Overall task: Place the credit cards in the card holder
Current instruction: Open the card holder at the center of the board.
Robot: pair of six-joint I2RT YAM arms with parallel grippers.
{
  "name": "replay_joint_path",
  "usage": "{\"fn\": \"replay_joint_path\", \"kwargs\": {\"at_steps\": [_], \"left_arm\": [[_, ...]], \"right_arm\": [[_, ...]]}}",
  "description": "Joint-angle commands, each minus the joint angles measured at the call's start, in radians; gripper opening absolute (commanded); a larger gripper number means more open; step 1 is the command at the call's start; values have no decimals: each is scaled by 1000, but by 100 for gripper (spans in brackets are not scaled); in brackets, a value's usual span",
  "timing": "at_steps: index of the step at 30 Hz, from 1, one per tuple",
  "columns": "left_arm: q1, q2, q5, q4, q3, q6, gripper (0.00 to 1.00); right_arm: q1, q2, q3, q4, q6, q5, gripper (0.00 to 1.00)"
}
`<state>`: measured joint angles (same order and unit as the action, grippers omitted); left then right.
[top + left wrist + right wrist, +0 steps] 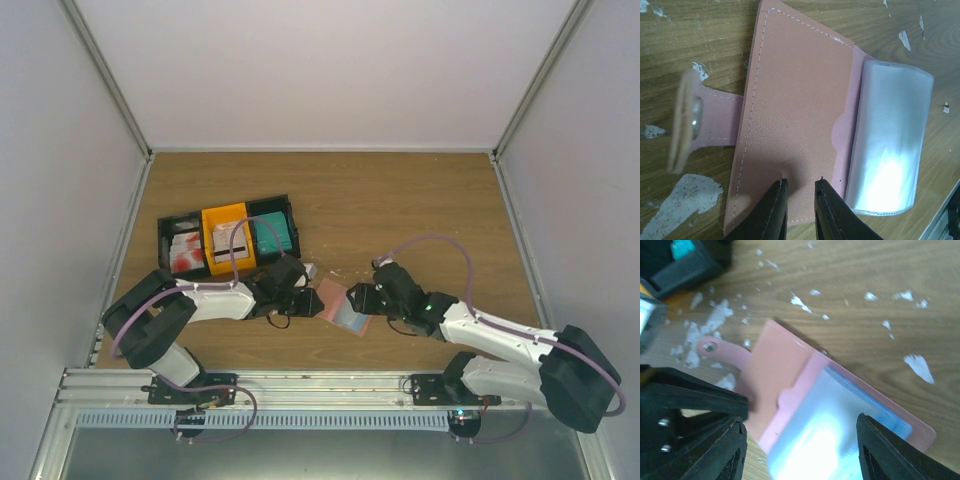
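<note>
Looking down from the top camera, I see the card holder (343,307) lying opened on the wooden counter (400,200) between the two arms, just in front of their bases. The left wrist view shows its pink cover (800,125) flat on the wood, a snap strap (690,122) sticking out from one side and a stack of clear plastic sleeves (890,145) folded out on the other.

My left hand (801,182) has its fingers close together with only a narrow gap. The tips sit on the edge of the pink cover, where the leather puckers a little. I cannot tell whether they actually pinch it.

My right hand (801,422) has its fingers spread wide apart, above the clear sleeves (830,430) and gripping nothing.

The credit cards (185,252) lie in the black-and-orange tray (165,245) on the left part of the counter, behind the left arm and well apart from the card holder. White flecks (920,367) are scattered over the wood around the holder.
</note>
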<state>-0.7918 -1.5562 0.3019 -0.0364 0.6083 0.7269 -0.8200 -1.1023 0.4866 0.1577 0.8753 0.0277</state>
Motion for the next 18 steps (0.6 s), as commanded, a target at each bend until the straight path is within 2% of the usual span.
{"fn": "replay_joint_path", "kwargs": {"at_steps": [1, 7, 18], "left_arm": [[-9, 2, -52, 13, 17, 20, 20], [-9, -7, -44, 28, 28, 26, 20], [-9, -4, -34, 28, 27, 26, 20]], "right_arm": [[-5, 12, -47, 57, 53, 32, 61], [-5, -44, -55, -11, 52, -24, 70], [-5, -144, -47, -154, 40, -150, 67]]}}
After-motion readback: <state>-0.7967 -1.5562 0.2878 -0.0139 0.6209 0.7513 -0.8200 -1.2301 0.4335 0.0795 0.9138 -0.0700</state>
